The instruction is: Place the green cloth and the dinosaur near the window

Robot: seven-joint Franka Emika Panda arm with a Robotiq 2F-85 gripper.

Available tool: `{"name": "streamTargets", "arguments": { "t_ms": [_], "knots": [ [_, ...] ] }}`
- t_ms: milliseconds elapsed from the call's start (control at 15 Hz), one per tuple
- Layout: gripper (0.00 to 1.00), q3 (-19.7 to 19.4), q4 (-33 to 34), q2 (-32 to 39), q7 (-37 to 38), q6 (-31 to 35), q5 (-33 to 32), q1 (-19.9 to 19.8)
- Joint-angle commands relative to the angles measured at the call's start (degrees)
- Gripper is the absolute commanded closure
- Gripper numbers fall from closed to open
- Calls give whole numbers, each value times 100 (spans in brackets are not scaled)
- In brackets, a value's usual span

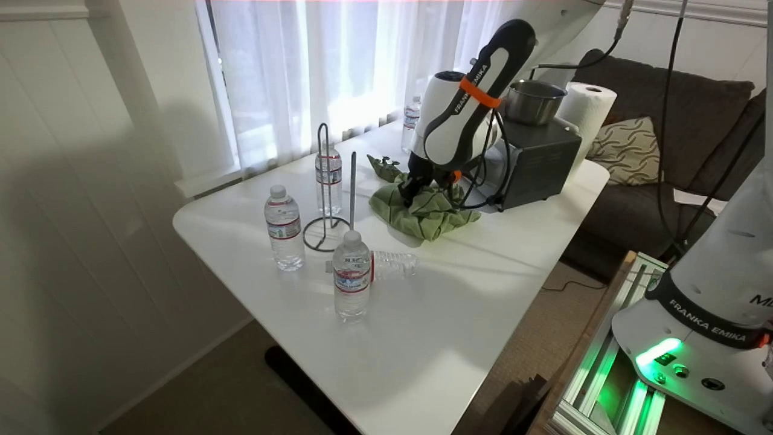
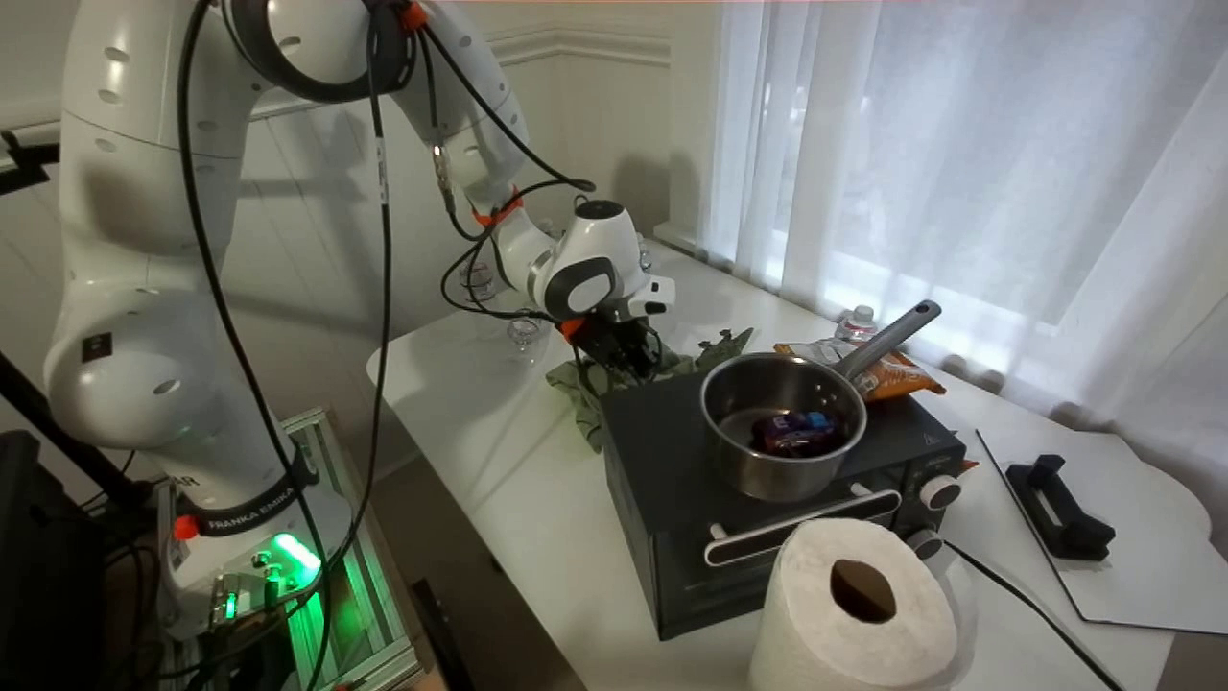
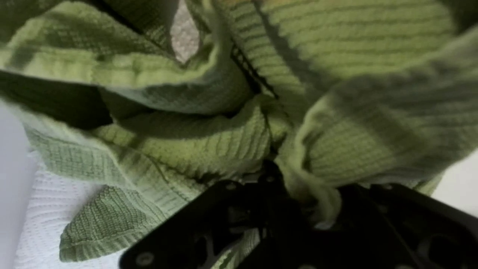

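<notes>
The green cloth (image 1: 432, 214) lies crumpled on the white table beside the black oven. It also shows in an exterior view (image 2: 580, 393), partly behind the oven, and fills much of the wrist view (image 3: 209, 145). My gripper (image 1: 412, 192) points down into the cloth. In the wrist view its fingers (image 3: 308, 196) are closed around a raised fold of the cloth. A small dark green toy that looks like the dinosaur (image 1: 388, 167) lies at the cloth's window side, apart from the gripper. It also shows in an exterior view (image 2: 724, 350); its exact pose is unclear.
Upright water bottles (image 1: 284, 232) (image 1: 352, 281), a lying bottle (image 1: 395, 266) and a wire holder (image 1: 325, 193) stand near the cloth. The black oven (image 2: 652, 470) bears a pot (image 2: 782, 470). A paper roll (image 2: 854, 624) and orange bag (image 2: 897, 376) are close by. Curtains (image 1: 338, 66) hang at the window.
</notes>
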Motion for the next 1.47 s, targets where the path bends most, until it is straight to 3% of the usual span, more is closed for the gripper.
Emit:
{"name": "streamTargets", "arguments": {
  "t_ms": [0, 667, 933, 1267, 1400],
  "knots": [
    [95, -158, -275, -391, 208, -33, 38, 337],
    [95, 245, -308, -1450, 373, 123, 373, 325],
    [95, 773, -228, -1651, 154, 660, 982, -67],
    [95, 2052, -104, -1818, -143, 1210, 1845, -1004],
    [95, 2014, -121, -1946, 26, 1370, 1824, -1064]
  ]
}}
